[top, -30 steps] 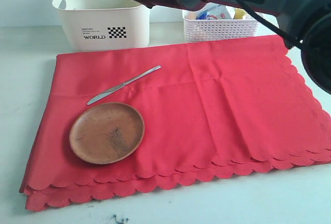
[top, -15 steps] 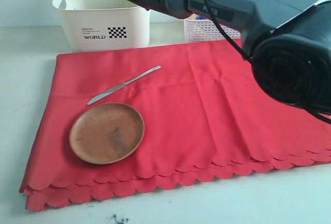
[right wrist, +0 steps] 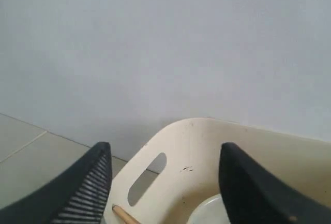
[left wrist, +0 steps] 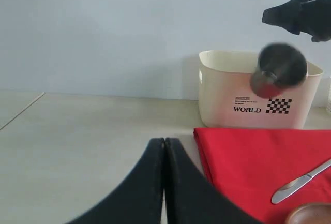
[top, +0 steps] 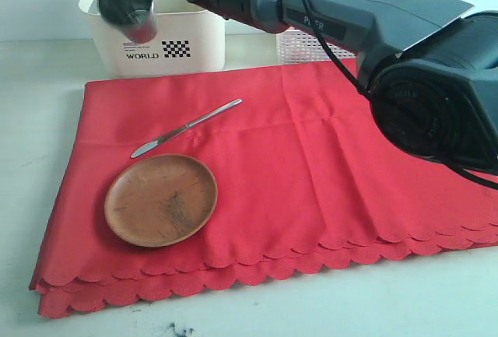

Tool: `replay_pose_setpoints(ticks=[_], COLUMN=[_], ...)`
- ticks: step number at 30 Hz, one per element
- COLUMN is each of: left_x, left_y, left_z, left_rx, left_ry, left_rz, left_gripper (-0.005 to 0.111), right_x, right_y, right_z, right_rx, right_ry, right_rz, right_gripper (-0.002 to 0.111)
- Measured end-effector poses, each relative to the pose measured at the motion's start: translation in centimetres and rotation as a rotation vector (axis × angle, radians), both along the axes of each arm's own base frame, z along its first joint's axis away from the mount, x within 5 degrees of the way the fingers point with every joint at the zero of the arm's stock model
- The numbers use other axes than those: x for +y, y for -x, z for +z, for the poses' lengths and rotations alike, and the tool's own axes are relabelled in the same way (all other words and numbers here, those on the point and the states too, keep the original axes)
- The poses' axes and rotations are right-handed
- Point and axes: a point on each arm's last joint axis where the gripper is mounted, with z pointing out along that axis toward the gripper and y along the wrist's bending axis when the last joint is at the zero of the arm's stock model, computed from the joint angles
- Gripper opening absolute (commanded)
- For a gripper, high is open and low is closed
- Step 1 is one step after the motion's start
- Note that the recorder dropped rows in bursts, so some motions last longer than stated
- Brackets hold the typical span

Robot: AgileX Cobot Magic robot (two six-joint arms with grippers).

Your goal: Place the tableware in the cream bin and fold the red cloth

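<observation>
Pale tabletop, with a red cloth spread in front of the cream bin. Above the bin the right gripper is spread wide and empty. The steel cup, blurred and tilted, is at the bin's front rim, unheld. A drop is safest over the bin's middle. Only the right wrist view shows the bowl inside. The left gripper is closed and empty.

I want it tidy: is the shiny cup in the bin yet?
Not yet. The cup is blurred in mid-air, tipped, covering part of the bin's front wall in both views.
</observation>
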Motion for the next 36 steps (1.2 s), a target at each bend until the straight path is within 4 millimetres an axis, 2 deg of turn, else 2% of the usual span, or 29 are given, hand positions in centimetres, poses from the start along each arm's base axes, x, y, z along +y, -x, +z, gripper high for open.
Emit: replay_pose_setpoints(ticks=[5, 9, 15, 17, 20, 24, 30, 34, 36], left_x=[0.0, 0.0, 0.0, 0.0, 0.0, 0.0, 0.0, 0.0, 0.0], left_y=[0.0, 0.0, 0.0, 0.0, 0.0, 0.0, 0.0, 0.0, 0.0], left_z=[0.0, 0.0, 0.0, 0.0, 0.0, 0.0, 0.0, 0.0, 0.0], left_rx=[0.000, 0.000, 0.000, 0.000, 0.000, 0.000, 0.000, 0.000, 0.000], left_ry=[0.000, 0.000, 0.000, 0.000, 0.000, 0.000, 0.000, 0.000, 0.000], left_rz=[0.000, 0.000, 0.000, 0.000, 0.000, 0.000, 0.000, 0.000, 0.000], left_gripper=[0.002, 0.002, 0.002, 0.002, 0.002, 0.002, 0.002, 0.002, 0.002], right_x=[0.0, 0.5, 1.3, 1.3, 1.5, 1.6, 1.1, 1.2, 1.4], right_y=[0.0, 0.8, 3.4, 3.9, 4.1, 3.3, 2.5, 2.4, 2.4], right_z=[0.0, -0.4, 1.8, 1.2, -2.7, -6.9, -8.4, -9.1, -10.2], right_rx=[0.004, 0.122, 0.200, 0.230, 0.299, 0.375, 0.398, 0.393, 0.394], right_ry=[0.000, 0.023, 0.139, 0.223, 0.372, 0.400, 0.418, 0.404, 0.403], right_rz=[0.002, 0.093, 0.283, 0.339, 0.376, 0.254, 0.137, 0.123, 0.123], right_gripper=[0.060, 0.060, 0.060, 0.060, 0.066, 0.078, 0.080, 0.080, 0.080])
